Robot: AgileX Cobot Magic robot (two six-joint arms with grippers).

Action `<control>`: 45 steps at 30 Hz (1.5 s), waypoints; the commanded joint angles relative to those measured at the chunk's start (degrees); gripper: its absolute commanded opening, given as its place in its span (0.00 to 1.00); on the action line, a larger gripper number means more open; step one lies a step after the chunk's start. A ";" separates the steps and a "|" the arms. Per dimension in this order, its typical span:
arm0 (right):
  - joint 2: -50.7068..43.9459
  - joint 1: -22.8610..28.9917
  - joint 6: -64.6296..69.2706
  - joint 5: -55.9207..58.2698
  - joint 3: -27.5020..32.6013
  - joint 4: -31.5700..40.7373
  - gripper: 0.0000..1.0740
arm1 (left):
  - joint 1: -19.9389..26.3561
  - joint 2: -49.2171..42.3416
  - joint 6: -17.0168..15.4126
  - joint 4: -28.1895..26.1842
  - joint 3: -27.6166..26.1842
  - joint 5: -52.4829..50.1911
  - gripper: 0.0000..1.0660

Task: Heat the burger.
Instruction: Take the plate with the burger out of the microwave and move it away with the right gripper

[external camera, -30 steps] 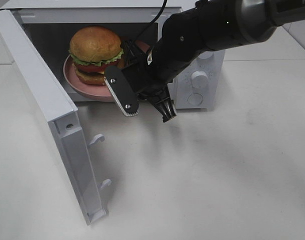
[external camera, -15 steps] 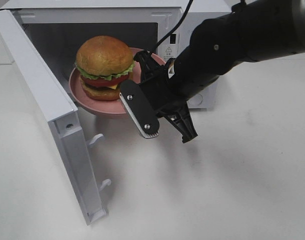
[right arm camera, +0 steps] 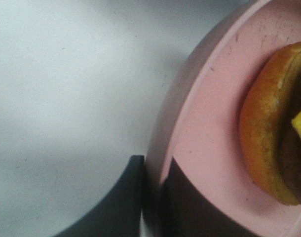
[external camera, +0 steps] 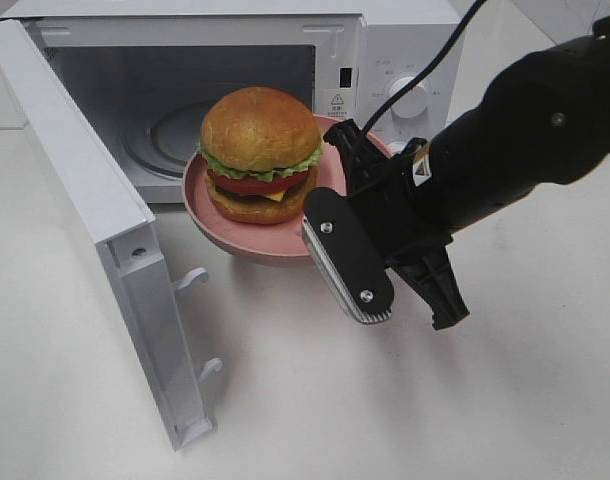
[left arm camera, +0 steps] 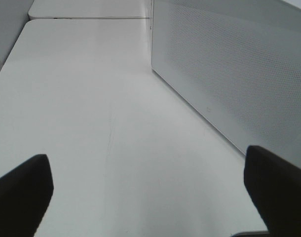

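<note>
While the black right gripper (right arm camera: 153, 197) pinches the round pink plate (external camera: 210, 205) bearing the tall glossy burger (external camera: 260, 150), the white microwave's door (external camera: 95, 220) stands open alongside, on a white table (external camera: 385, 400); left gripper (left arm camera: 150, 192) spread wide.

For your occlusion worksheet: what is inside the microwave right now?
Only a round glass turntable shows inside the microwave. The burger on its plate is outside, and hides the cavity's lower right corner.

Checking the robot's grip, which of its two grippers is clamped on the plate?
The right gripper, shut on the pink plate's rim beside the burger. The left gripper is open over bare table.
</note>
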 commanded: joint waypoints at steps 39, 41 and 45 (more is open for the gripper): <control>-39.71 -0.06 12.38 14.73 21.60 -5.10 0.00 | 0.06 -1.09 -0.34 0.11 0.23 -0.57 0.92; -40.34 -0.06 13.06 15.30 21.60 -5.27 0.00 | 0.06 -1.09 -0.34 0.11 0.23 -0.57 0.92; -42.23 -0.06 15.93 17.25 21.60 -7.22 0.00 | 0.06 -1.09 -0.34 0.11 0.23 -0.57 0.92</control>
